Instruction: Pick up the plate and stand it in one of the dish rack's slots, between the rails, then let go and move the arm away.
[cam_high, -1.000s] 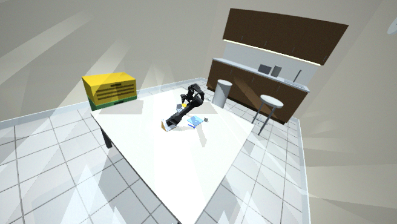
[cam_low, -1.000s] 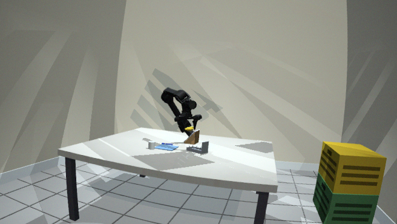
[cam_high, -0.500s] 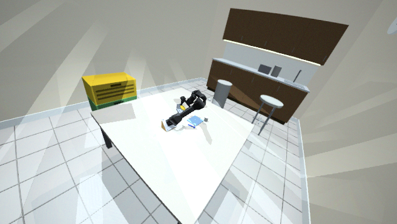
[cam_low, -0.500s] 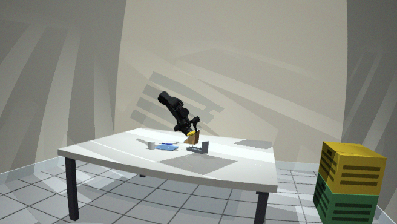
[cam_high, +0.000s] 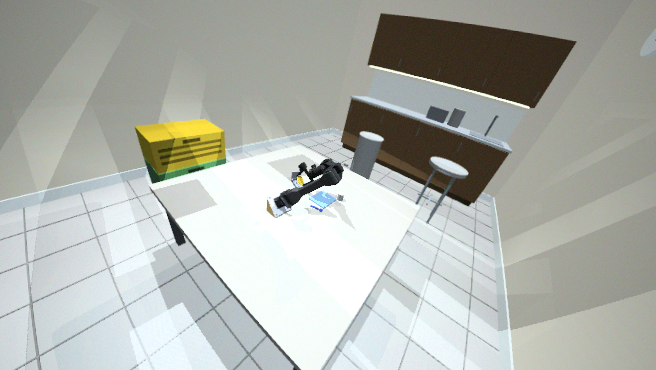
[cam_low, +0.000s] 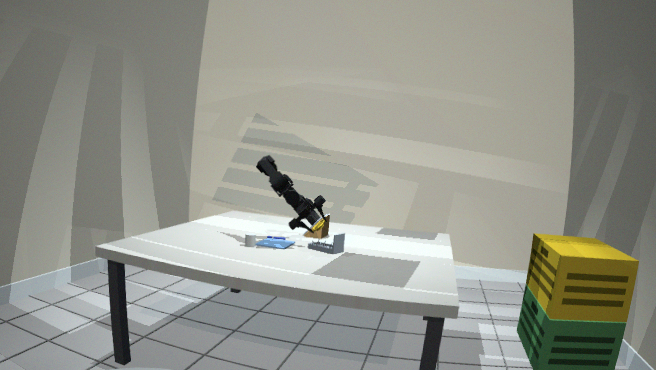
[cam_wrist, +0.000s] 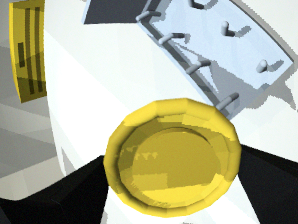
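My gripper (cam_wrist: 172, 158) (cam_low: 316, 220) (cam_high: 302, 175) is shut on the yellow plate (cam_wrist: 174, 157) (cam_low: 323, 225) (cam_high: 300, 178), gripping it by the rim with a black finger on each side. The plate hangs above the table, with its hollow face toward the wrist camera. The grey dish rack (cam_wrist: 216, 39) (cam_low: 327, 245) lies on the table just beyond the plate, its rows of pegs and rails bare. In the exterior view the plate is a little behind and above the rack. The plate does not touch the rack.
A brown wooden wedge (cam_low: 319, 232) (cam_high: 273, 209) stands close to the plate. A blue sheet (cam_low: 275, 243) (cam_high: 322, 200) and a small grey cup (cam_low: 250, 240) (cam_high: 340, 197) lie nearby. A yellow and green crate (cam_high: 180, 147) (cam_low: 580, 295) stands on the floor.
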